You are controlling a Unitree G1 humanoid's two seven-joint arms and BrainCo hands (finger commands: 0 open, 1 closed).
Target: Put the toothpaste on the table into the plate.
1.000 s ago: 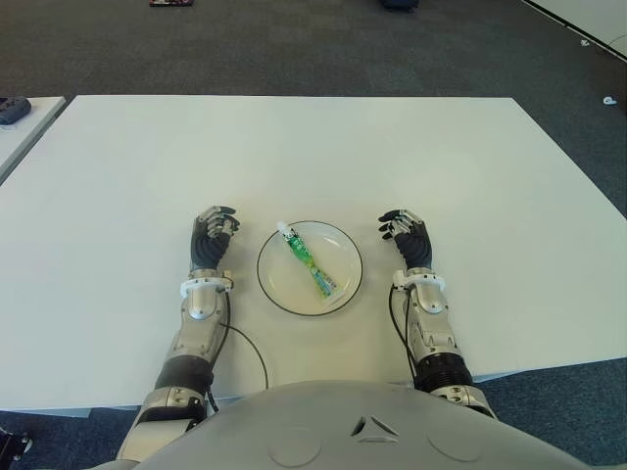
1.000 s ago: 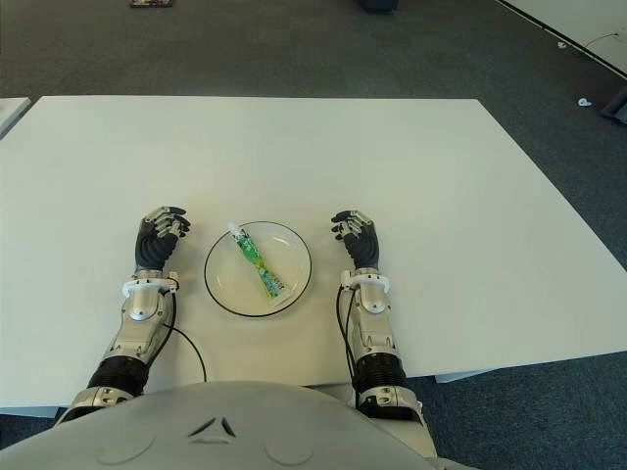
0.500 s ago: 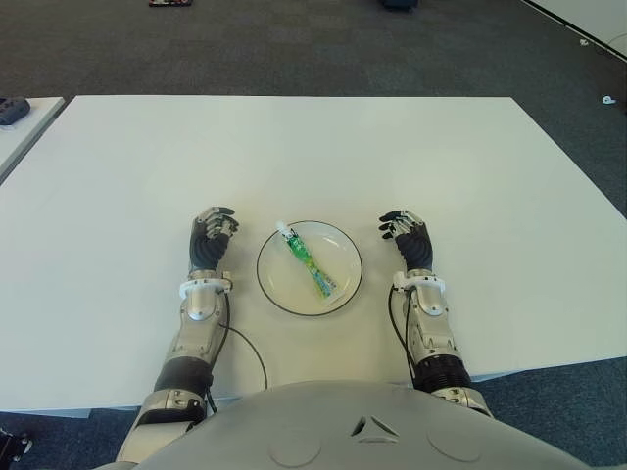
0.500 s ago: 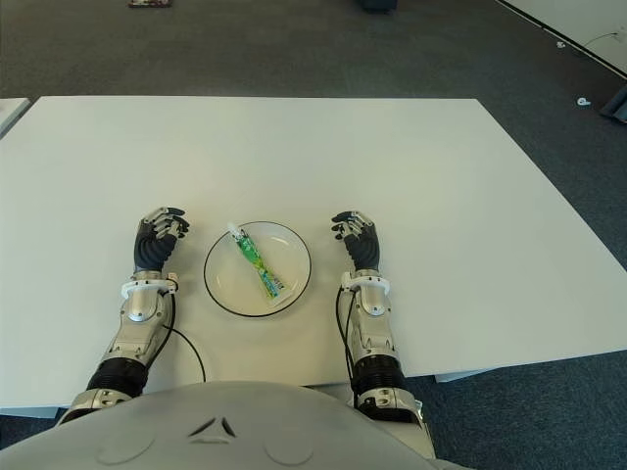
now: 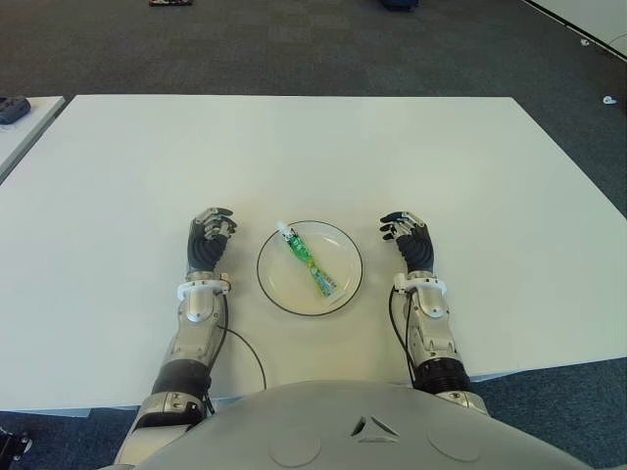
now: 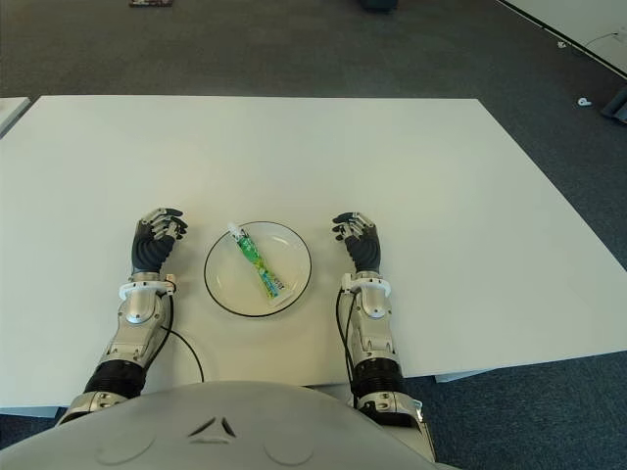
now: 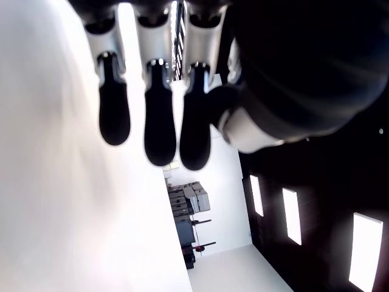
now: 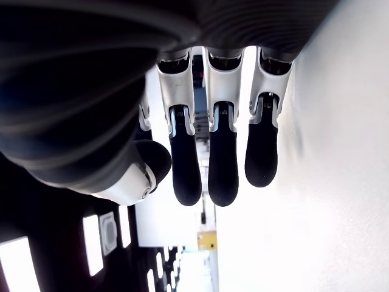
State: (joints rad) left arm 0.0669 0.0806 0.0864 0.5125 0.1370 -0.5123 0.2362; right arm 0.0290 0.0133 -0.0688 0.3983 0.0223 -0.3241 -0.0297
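Note:
A green toothpaste tube [image 5: 309,260] with a white cap lies slantwise inside the white, dark-rimmed plate [image 5: 345,289] near the table's front edge. My left hand [image 5: 209,237] shows just left of the plate, fingers relaxed and holding nothing; its wrist view shows its own dark fingertips [image 7: 159,131] over the white table. On the plate's right side is my right hand [image 5: 409,239], likewise open and empty, with its fingertips [image 8: 222,170] hanging free in its wrist view.
The white table [image 5: 323,157] stretches wide beyond the plate. A second white table's corner [image 5: 20,117] with a dark object shows at the far left. Dark carpet lies behind.
My left hand has drifted slightly left, away from the plate. The toothpaste, the plate and my right hand have not moved.

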